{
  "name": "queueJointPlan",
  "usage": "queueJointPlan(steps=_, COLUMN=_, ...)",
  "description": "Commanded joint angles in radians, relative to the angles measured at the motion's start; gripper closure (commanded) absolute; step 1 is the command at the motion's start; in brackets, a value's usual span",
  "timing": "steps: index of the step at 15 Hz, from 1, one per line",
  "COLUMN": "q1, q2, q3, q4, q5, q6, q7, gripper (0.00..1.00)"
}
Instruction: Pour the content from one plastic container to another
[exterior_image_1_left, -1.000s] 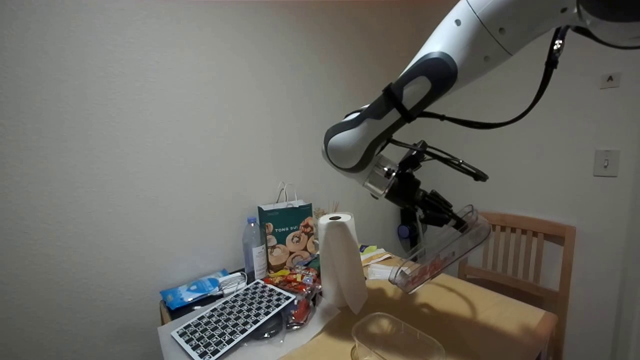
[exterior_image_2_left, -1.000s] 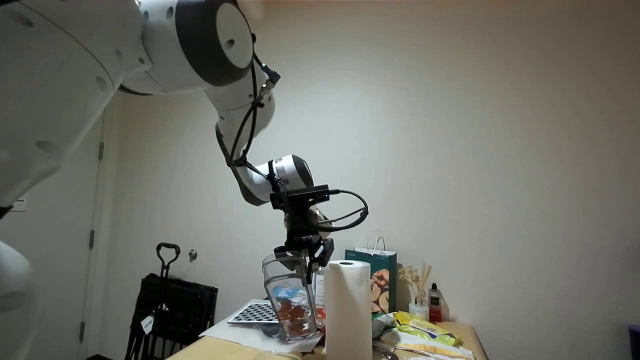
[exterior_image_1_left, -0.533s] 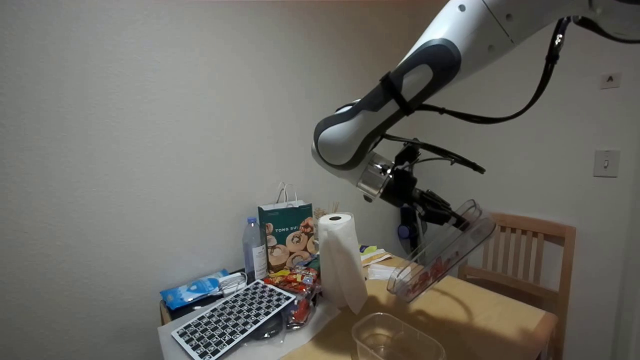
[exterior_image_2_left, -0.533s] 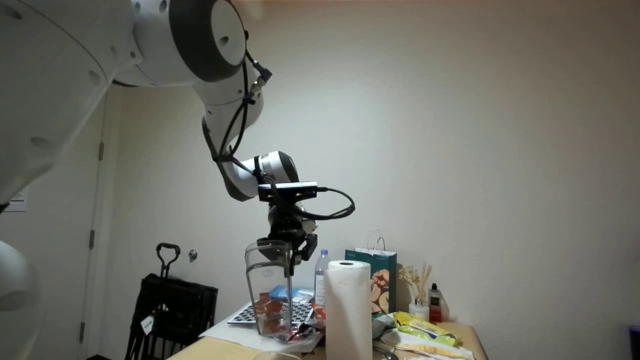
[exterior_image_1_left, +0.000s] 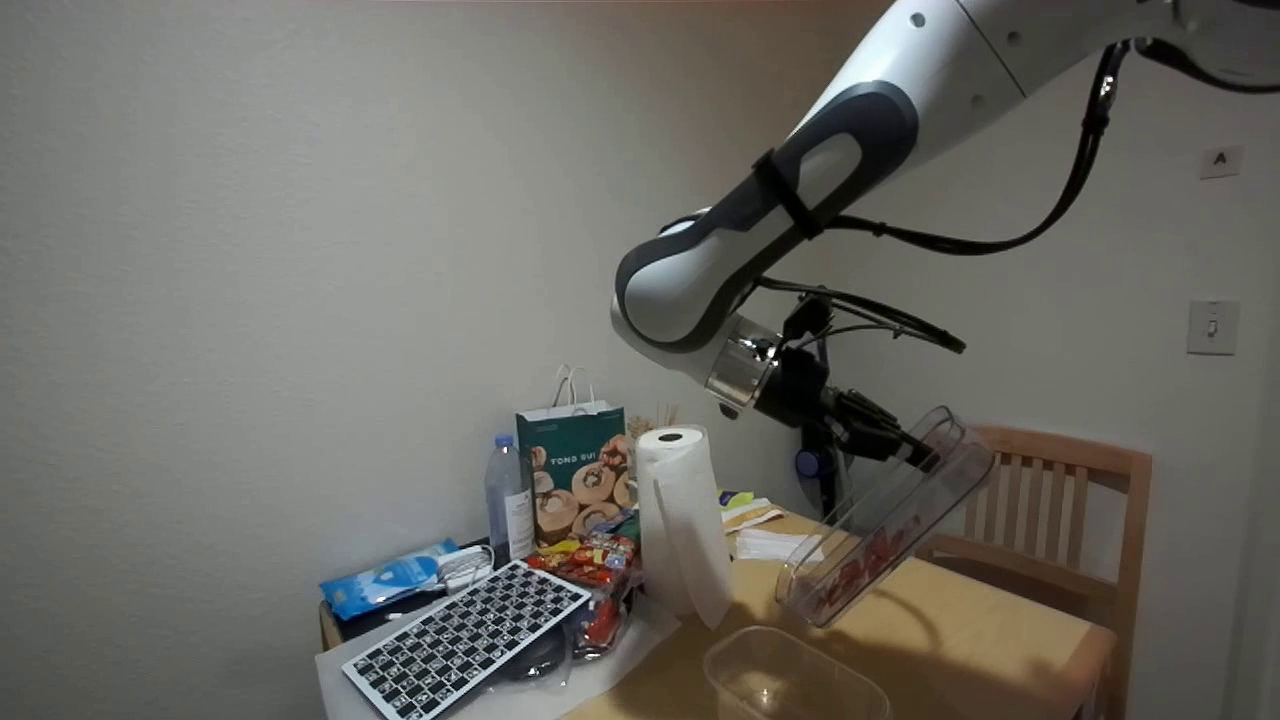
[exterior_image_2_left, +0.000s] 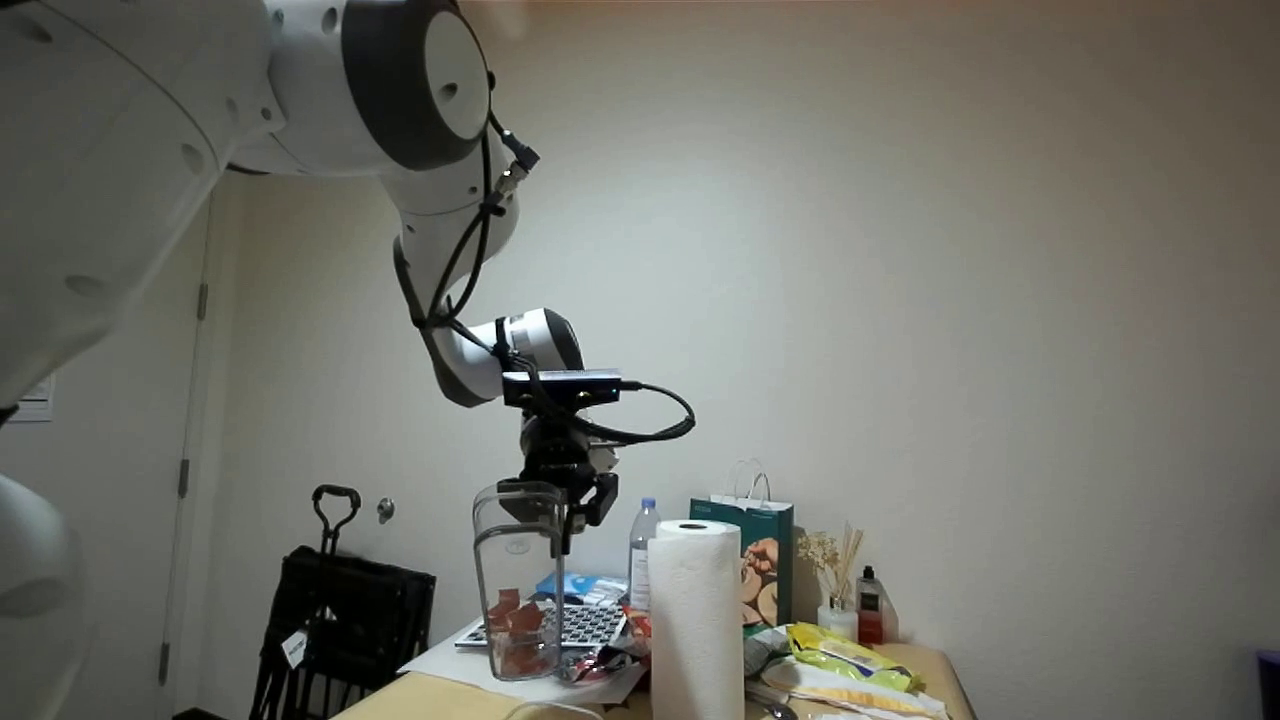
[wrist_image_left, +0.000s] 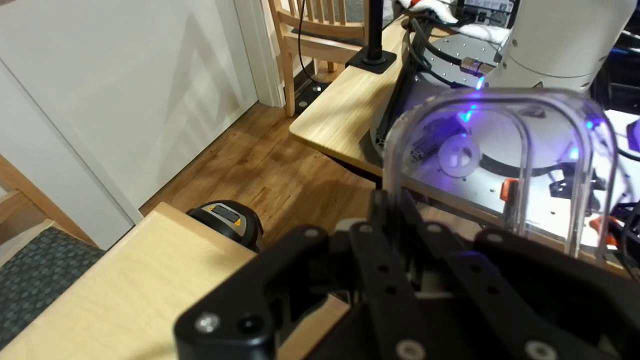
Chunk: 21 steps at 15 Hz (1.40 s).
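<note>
Wall (exterior_image_2_left: 900, 300) dimly, unevenly lit
The table (exterior_image_1_left: 1020, 610) is crossed by shadow; violet glare is seen through the blurred container (wrist_image_left: 500, 96) in the wrist view.

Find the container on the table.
In an exterior view, the container is at the bottom, right of centre, in front of the paper towel roll.

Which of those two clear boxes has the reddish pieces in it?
The tilted box, held up by the tool; the visible part of the lower box, on the table, shows no reddish pieces.
</note>
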Motion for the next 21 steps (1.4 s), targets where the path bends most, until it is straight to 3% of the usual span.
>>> queueJointPlan(steps=1, q1=0.026, q2=-0.005, q3=0.025, q4=-0.027, q5=-0.016, q6=-0.079, q7=-0.042, gripper=0.94)
queueJointPlan(steps=7, q1=0.049, q2=0.032, q3=0.045, q4=-0.031, q5=-0.056, q6=-0.145, q7=-0.059, gripper=0.95)
queueJointPlan(steps=21, q1=0.084, q2=0.223, q3=0.07, q4=0.027, q5=-0.273, q6=-0.038, q7=-0.031, gripper=0.94)
